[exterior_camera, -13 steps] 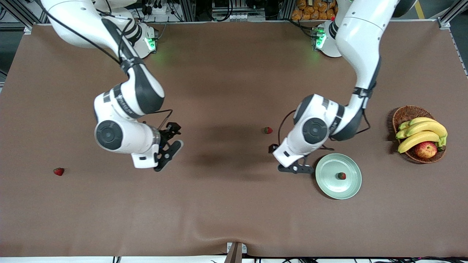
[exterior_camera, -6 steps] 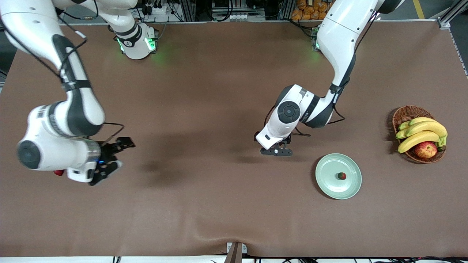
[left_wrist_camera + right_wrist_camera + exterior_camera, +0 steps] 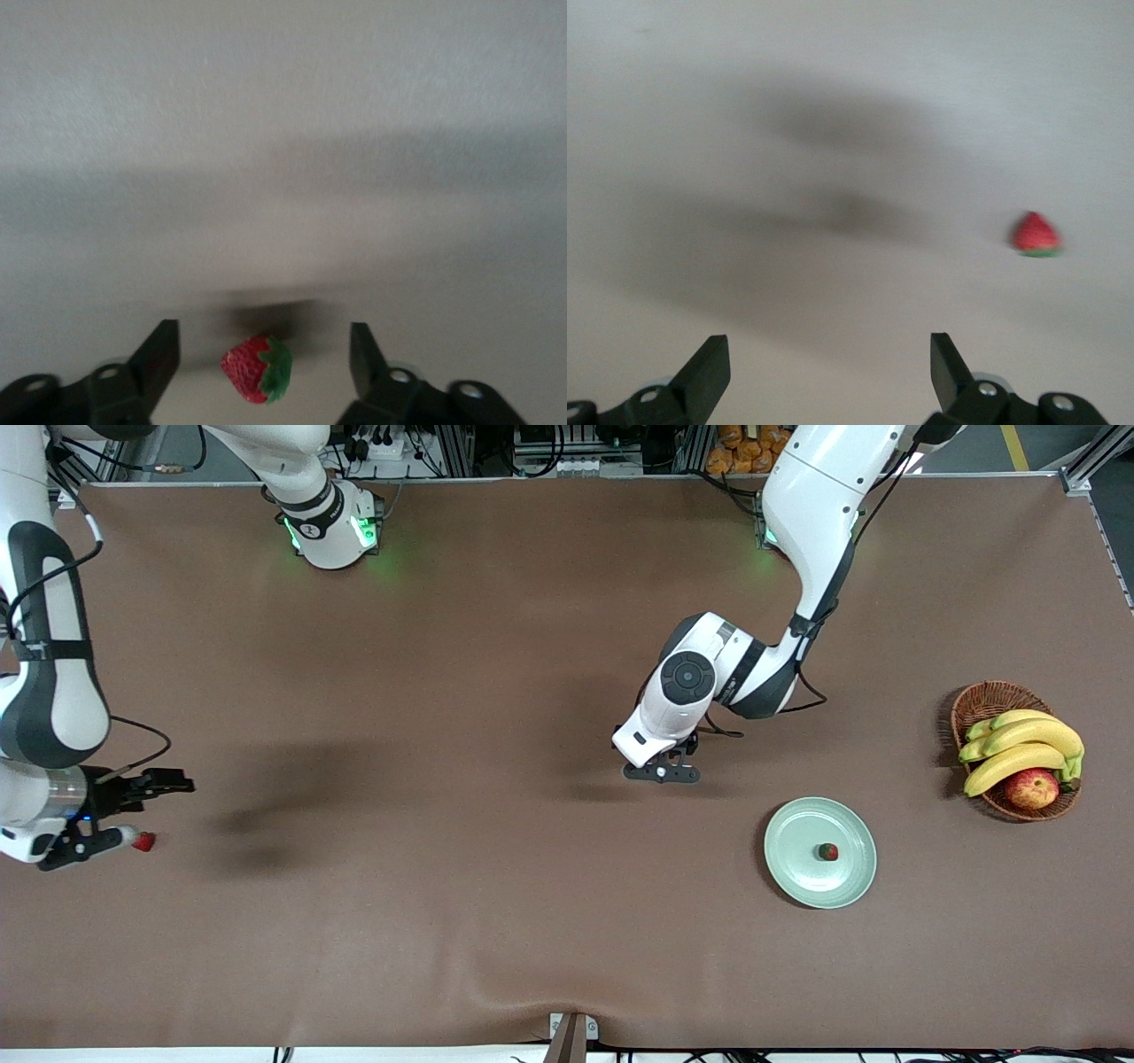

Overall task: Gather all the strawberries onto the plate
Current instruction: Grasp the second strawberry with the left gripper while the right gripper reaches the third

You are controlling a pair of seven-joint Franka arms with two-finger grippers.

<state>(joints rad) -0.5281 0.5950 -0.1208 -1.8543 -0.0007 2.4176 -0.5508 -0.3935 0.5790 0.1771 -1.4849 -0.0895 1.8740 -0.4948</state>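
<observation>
One strawberry [image 3: 257, 367] lies on the brown cloth between the fingers of my left gripper [image 3: 264, 336], which is open with a gap on each side of the berry. In the front view my left gripper [image 3: 663, 773] is low over the table's middle and hides that berry. A second strawberry [image 3: 142, 841] lies near the right arm's end of the table. My right gripper [image 3: 152, 813] is open just beside it, and the berry [image 3: 1035, 235] sits off to one side of the fingers [image 3: 713, 367]. A third strawberry [image 3: 827, 852] rests in the mint-green plate [image 3: 788, 828].
A wicker basket [image 3: 979, 701] with bananas [image 3: 1019, 746] and an apple [image 3: 1032, 787] stands toward the left arm's end of the table, a little farther from the front camera than the plate. Brown cloth covers the whole table.
My left gripper has moved away from the plate and come down round the middle strawberry. My right arm has swung out to the strawberry at its end of the table.
</observation>
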